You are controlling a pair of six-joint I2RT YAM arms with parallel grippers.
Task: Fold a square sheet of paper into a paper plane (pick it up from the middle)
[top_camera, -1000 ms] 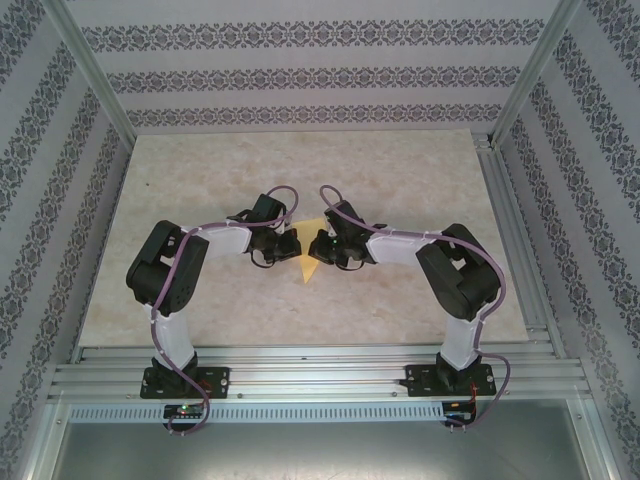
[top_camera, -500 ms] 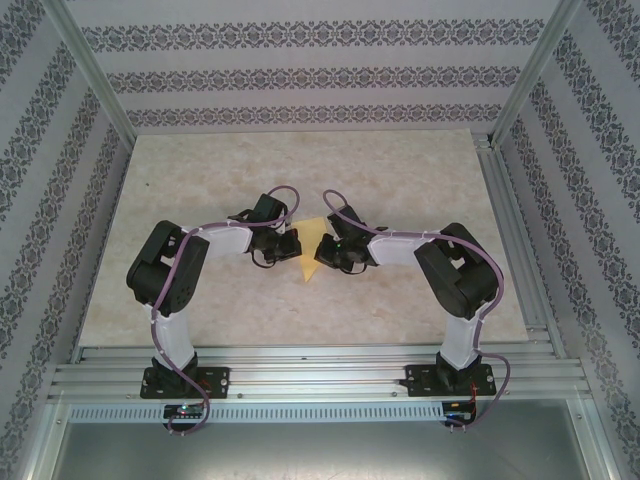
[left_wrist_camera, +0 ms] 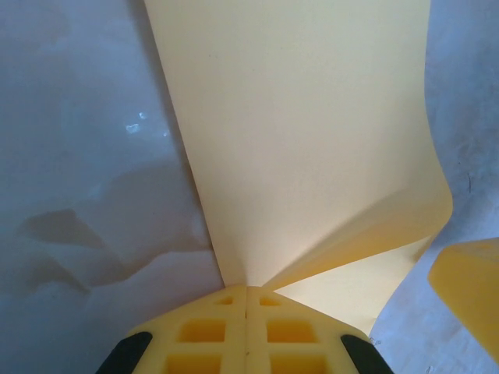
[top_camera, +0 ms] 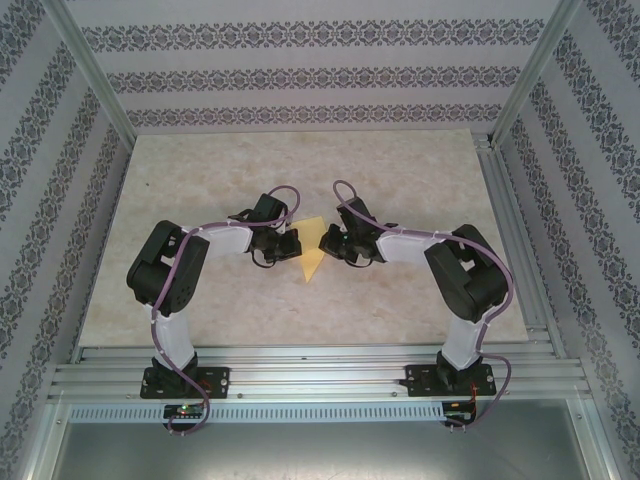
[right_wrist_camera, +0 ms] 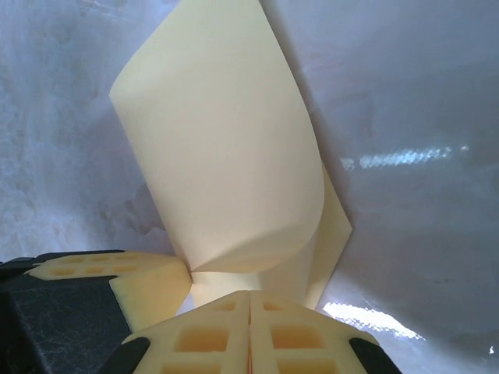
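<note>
The square sheet of paper (top_camera: 313,252) lies as a folded yellow triangle at the table's middle, between both grippers. My left gripper (top_camera: 296,246) is shut on its left side. In the left wrist view the sheet (left_wrist_camera: 304,140) fans out from the shut tips (left_wrist_camera: 246,288). My right gripper (top_camera: 328,243) is shut at the paper's right edge. In the right wrist view a flap (right_wrist_camera: 218,156) curls over, and the lower layer runs into the shut tips (right_wrist_camera: 249,294). The left gripper's finger (right_wrist_camera: 148,284) pinches the flap's corner beside them.
The pale marbled tabletop (top_camera: 400,180) stretches around the paper. An aluminium rail (top_camera: 510,230) borders its right side, and more rails (top_camera: 320,375) run along the near edge by the arm bases. Patterned walls close in the back and sides.
The right gripper has shifted right and slightly farther back, so more of the yellow triangle shows between the grippers. The left gripper has stayed in place, shut on the paper.
</note>
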